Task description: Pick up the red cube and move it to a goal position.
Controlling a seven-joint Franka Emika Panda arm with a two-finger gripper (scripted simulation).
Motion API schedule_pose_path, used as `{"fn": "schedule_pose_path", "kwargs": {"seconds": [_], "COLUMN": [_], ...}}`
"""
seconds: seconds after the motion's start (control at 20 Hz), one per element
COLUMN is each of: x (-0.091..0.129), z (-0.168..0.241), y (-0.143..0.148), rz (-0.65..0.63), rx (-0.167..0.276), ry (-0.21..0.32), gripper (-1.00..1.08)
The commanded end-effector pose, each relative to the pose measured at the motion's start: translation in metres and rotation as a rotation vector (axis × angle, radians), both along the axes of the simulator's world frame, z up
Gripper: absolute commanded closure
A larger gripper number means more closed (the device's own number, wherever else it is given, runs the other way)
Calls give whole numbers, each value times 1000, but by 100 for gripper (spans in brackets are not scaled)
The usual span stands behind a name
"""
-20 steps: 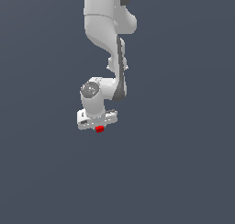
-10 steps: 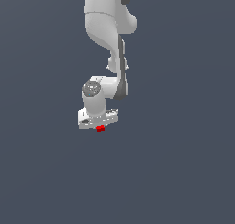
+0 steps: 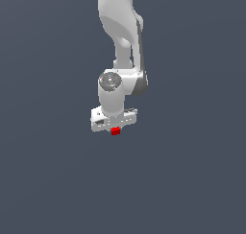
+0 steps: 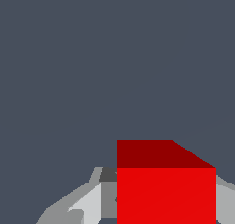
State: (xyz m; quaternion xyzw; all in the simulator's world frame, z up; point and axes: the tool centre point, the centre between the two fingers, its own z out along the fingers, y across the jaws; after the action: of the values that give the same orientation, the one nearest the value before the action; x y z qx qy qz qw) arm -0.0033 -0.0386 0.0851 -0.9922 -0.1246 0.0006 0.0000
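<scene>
Red cube (image 3: 115,131): clamped between the fingers of the white gripper (image 3: 115,129). Position noticeably altered over the last second; carriage toward the goal judged not yet settled.

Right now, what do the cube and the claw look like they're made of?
The cube: flat, even red with no texture, grain or shine; a plain matte render, so plastic or painted wood are equally possible. The claw: smooth white shell with grey parts and soft shading, which suggests moulded plastic or painted metal, satin rather than glossy. Both are simulator surfaces, so the look settles nothing firmer.
</scene>
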Motion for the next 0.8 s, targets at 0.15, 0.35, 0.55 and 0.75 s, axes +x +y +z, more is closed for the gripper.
{"fn": "schedule_pose_path", "kwargs": {"seconds": [0.15,0.35,0.55,0.75], "x": [11,18,22,25], "z": [44,67,81,86], "y": [42,63,76,81], "rz": [1,1,1,1], "rx": [-1,-1,0,0], "ry": [-1,-1,-1,-1], "gripper": [108,108,108,108]}}
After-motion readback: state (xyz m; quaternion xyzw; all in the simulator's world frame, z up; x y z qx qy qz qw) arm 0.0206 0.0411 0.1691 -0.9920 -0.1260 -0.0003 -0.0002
